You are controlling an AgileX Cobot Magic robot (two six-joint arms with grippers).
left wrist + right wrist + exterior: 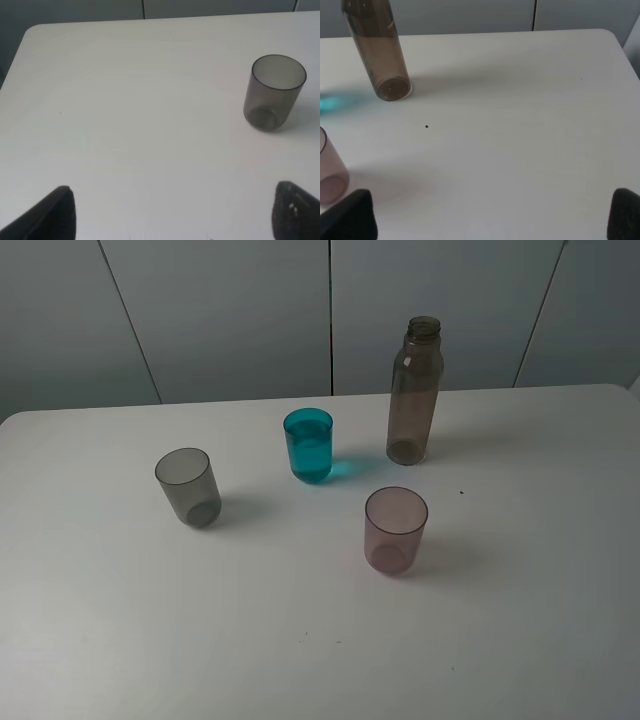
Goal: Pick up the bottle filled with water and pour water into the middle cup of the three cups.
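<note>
On the white table (120, 640), seen from the high camera, the teal cup (308, 444) stands upright near the centre, with liquid in it reaching well up its wall. The smoky brown-grey bottle (415, 392) stands upright and capless just beside it at about 2 o'clock, apart from it. The smoky grey cup (188, 486) sits at roughly 8 o'clock from the teal cup, and the pinkish-mauve cup (396, 530) at about 4 o'clock; both look empty, and none of the three cups touch. No arm shows in the high view. In the left wrist view the left gripper (175, 212) has its fingers spread wide over bare table, holding nothing, with the grey cup ahead. The right gripper (492, 215) is likewise spread wide and empty, the bottle's base and the mauve cup's edge well ahead of it.
</note>
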